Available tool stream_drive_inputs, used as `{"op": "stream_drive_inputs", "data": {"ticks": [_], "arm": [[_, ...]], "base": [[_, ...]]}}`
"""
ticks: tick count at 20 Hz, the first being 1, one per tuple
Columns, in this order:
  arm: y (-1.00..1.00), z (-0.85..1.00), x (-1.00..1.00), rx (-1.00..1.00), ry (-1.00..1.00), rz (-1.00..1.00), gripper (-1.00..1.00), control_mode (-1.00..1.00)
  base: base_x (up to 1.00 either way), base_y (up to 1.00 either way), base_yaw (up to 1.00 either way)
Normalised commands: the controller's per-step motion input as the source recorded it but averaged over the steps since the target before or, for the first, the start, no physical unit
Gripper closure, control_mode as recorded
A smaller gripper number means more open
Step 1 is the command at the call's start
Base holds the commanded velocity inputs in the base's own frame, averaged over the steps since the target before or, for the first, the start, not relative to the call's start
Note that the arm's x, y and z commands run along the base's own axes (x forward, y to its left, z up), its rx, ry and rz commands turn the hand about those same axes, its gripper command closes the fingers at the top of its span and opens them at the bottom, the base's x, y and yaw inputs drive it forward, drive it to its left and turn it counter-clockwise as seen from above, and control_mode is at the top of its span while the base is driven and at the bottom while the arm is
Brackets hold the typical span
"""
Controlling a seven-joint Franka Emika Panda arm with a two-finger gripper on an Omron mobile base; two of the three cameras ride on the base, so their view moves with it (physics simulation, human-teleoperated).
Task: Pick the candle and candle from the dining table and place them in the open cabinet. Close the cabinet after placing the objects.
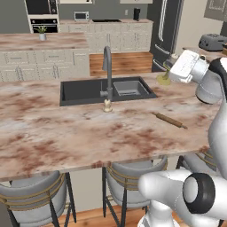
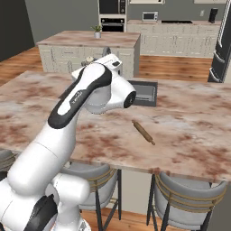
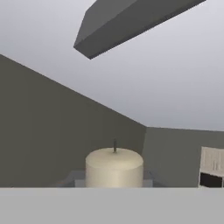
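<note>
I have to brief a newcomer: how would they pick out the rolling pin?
Find the long marbled counter with the dark sink and curved tap. Right of the sink, a slim brown wooden rolling pin lies flat on the stone, unlike the small cream candle standing upright by the tap.

We record the worktop (image 1: 66, 133) as polished pink-brown marbled stone with a soft sheen. The sink (image 1: 88, 91) set in it reads as dark, matt material; the tap (image 1: 107, 73) looks like brushed grey metal. The rolling pin (image 1: 170, 120) appears to be smooth brown wood. The short candle (image 3: 114, 167) shows cream wax, matt and smooth, with a thin dark wick. The candlestick foot (image 1: 163, 80) beside the hand looks dull brass. We note stool seats (image 1: 133, 177) of grey cloth-like finish banded with brass-coloured metal on dark legs. The floor (image 1: 119, 62) is warm, satin wood planking. The arm casing (image 2: 67, 135) is glossy white plastic.
</note>
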Motion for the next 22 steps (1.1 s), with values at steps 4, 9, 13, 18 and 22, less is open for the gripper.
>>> {"op": "stream_drive_inputs", "data": {"ticks": [4, 9, 13, 18, 22], "arm": [[0.38, 0.22, -0.44, -0.07, -0.11, 0.00, 1.00, -1.00], [0.06, 0.00, -0.03, -0.01, 0.00, 0.00, 1.00, -1.00], [0.00, 0.00, -0.11, 0.00, 0.00, 0.00, 1.00, 1.00], [0.00, 0.00, 0.00, 0.00, 0.00, 0.00, 1.00, 1.00], [0.00, 0.00, 0.00, 0.00, 0.00, 0.00, 1.00, 1.00]], "base": [[0.00, 0.00, 0.00], [0.00, 0.00, 0.00], [-0.68, 0.00, 0.03], [-0.92, 0.26, 0.02], [-0.41, 1.00, 0.01]]}}
